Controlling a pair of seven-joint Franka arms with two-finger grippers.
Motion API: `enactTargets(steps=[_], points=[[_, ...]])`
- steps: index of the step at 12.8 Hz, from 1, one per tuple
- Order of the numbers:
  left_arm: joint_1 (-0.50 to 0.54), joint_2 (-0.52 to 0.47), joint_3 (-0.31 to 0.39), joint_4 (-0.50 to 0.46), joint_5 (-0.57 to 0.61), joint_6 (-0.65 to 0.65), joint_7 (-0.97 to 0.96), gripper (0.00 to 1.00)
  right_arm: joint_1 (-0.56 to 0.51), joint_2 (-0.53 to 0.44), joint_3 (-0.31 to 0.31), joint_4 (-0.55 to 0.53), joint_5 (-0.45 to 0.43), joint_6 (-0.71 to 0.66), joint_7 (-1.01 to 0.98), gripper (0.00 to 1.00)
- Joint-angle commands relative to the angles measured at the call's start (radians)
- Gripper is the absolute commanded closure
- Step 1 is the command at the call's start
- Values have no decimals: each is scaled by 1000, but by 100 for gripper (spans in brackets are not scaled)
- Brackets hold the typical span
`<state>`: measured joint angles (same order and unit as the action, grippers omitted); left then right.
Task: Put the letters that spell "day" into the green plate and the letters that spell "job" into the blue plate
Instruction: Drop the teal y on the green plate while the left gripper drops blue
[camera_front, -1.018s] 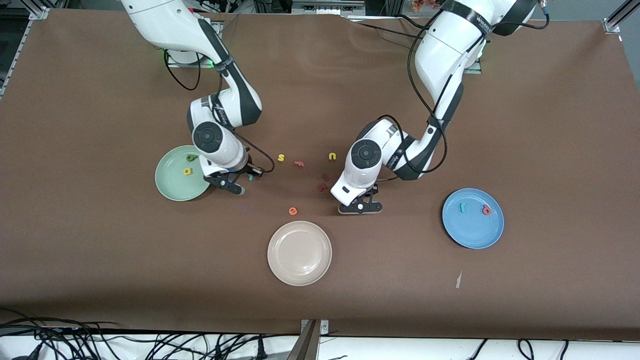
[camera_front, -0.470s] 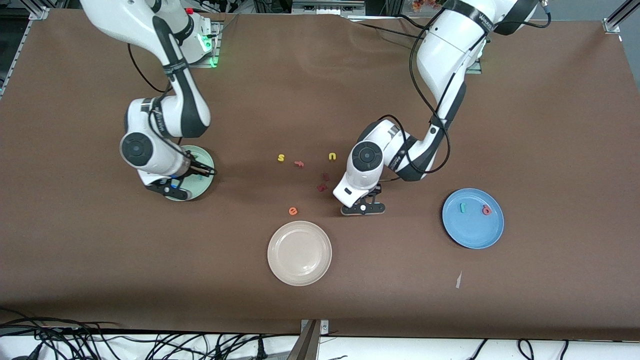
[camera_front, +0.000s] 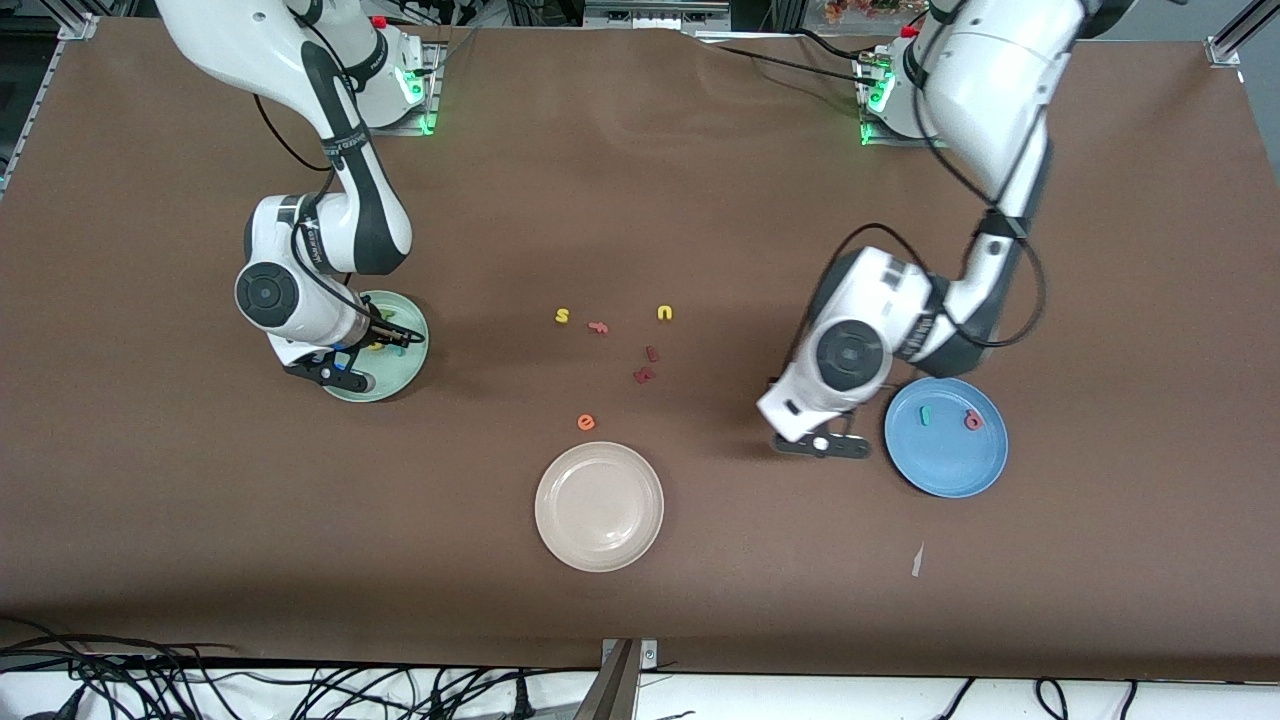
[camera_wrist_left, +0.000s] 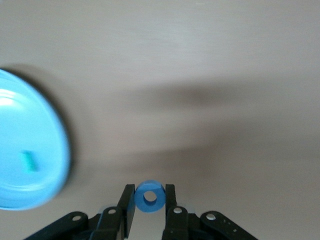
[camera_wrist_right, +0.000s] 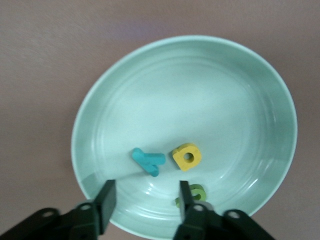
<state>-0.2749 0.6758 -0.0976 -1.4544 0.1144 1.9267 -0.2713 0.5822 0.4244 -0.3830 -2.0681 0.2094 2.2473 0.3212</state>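
Observation:
My right gripper (camera_wrist_right: 145, 200) hangs open just over the green plate (camera_front: 402, 376). In that plate lie the teal "y" (camera_wrist_right: 148, 161), the yellow "d" (camera_wrist_right: 187, 156) and the dark green "a" (camera_wrist_right: 194, 193); the "y" lies just off the fingertips. My left gripper (camera_wrist_left: 150, 197) is shut on the blue ring "o" (camera_wrist_left: 150, 196), which lies flat between the pads. It hovers over bare table (camera_front: 822, 445), right beside the blue plate (camera_front: 945, 465) at the rim toward the right arm's end. The teal "j" (camera_front: 926, 413) and the pinkish-red "b" (camera_front: 972, 420) lie in the blue plate.
A cream-white plate (camera_front: 598, 505) sits nearest the front camera. Loose letters lie mid-table: a yellow "s" (camera_front: 562, 315), a yellow "u" (camera_front: 664, 313), an orange "e" (camera_front: 586, 422), a reddish one (camera_front: 598, 326) and two dark red ones (camera_front: 644, 375). A paper scrap (camera_front: 917, 560) lies near the blue plate.
The right arm carried the teal "y" over the green plate and opened; the "y" now lies in the plate. The left arm moved from mid-table to the blue plate's rim.

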Motion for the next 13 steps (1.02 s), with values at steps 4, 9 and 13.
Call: enactTargets(steps=[4,9,13], points=[[212,-76,-13,-202,31,134,354,91,1,-85,-37,198,1,-184,-25,0],[286,-131,-10,-357,64,318,383,0,-4,-102,-109,549,8,-610,-198,0],[318,-144,-8,-174,54,36,386,0,-4,-200,-82,602,-80,-650,-301,0]])
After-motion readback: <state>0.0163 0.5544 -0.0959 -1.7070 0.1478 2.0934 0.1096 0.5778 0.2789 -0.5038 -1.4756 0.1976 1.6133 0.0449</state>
